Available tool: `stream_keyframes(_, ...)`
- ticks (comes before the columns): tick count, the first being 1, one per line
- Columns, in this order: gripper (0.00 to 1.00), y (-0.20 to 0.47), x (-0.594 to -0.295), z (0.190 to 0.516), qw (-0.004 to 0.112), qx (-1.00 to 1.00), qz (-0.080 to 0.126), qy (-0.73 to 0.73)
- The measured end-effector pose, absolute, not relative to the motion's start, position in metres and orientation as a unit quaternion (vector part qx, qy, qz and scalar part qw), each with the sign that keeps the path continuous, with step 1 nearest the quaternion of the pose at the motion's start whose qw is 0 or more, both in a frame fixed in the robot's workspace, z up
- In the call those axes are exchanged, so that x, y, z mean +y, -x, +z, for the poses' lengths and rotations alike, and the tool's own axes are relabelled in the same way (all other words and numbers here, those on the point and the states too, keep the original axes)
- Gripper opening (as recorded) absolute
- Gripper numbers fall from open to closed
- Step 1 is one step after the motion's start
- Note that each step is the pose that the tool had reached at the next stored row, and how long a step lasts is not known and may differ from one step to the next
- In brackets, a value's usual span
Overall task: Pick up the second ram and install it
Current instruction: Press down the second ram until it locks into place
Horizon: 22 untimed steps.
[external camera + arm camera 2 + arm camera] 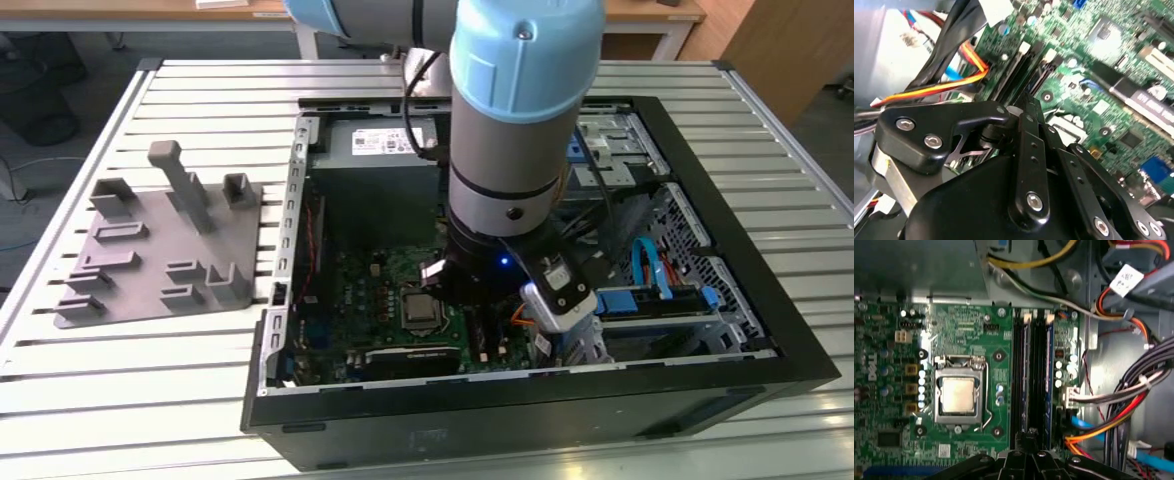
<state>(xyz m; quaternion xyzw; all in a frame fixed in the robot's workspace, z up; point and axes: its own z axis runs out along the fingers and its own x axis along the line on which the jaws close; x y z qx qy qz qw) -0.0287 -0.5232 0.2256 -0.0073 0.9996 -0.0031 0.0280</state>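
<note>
In the exterior view, the grey-and-blue robot arm (pixel 514 150) hid the middle of the green motherboard (pixel 380 290) and the memory slots. The black linkage gripper (pixel 1029 440) was cut off by the first wrist view's edge, covering the near ends of the long black memory slots (pixel 1026 375). Its fingertips gripped nothing. In the second wrist view, the black gripper body (pixel 1004 200) masked much of the board.

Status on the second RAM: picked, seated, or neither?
Done: pickup looks finished. The grey tray carries no stick, and the arm is down inside the PC case.
Now: the gripper sits over the memory slots, in line with what looks like the second ram standing on edge there.
Left: I cannot tell whether it is pressed fully home.
</note>
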Motion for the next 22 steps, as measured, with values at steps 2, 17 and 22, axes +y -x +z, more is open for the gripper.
stream_keyframes(2, 0.10, 0.029, -0.526, 0.224, 0.028, 1.000, -0.003, 0.007)
stream_keyframes(17, 0.10, 0.029, -0.534, 0.218, 0.028, 1.000, -0.003, 0.007)
stream_keyframes(22, 0.10, 0.029, -0.534, 0.235, 0.028, 1.000, -0.003, 0.007)
